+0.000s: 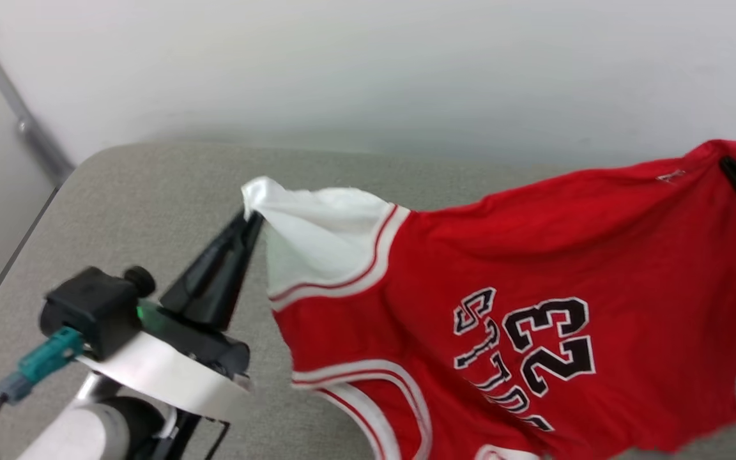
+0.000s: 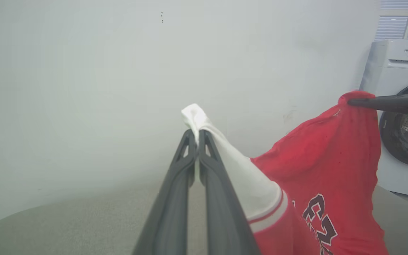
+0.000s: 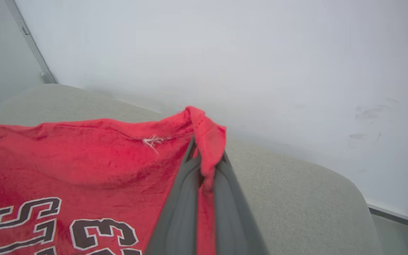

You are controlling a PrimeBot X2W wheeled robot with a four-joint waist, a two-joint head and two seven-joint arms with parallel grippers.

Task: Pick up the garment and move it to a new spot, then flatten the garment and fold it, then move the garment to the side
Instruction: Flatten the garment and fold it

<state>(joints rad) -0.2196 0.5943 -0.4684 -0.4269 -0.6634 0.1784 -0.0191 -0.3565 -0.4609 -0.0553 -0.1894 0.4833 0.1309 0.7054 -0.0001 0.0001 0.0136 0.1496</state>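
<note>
Head view, backdrop: pale wall [image 1: 368, 64] behind a grey cloth-topped desk [image 1: 151, 191] with rounded corners.
Head view, garment: one red garment [image 1: 502, 255] hangs stretched between my two arms, lifted over the desk with its number print facing me. I cannot tell whether its lower edge touches the desk.
Head view, left end effector: my left end effector [image 1: 251, 220] is clamped on the tip of the white sleeve [image 1: 323, 236].
Head view, right end effector: my right end effector [image 1: 732, 169] is clamped on a red corner at the far right.
Left wrist view, grip: my fingers are pressed together with white sleeve cloth bunched at their tips. My other end effector reaches in from the right, pinching the red corner.
Left wrist view, background: one washing machine [image 2: 391, 63] stands by the wall beyond the desk.
Right wrist view, grip: my fingers are closed on a fold of red cloth that drapes over their tips, with the desk below.
Progress: I judge the pick-up done and the garment on its way to a new spot. Laying it down, flattening, folding and moving it aside are left.
Count: one garment, two end effectors (both gripping), one desk, one washing machine.
</note>
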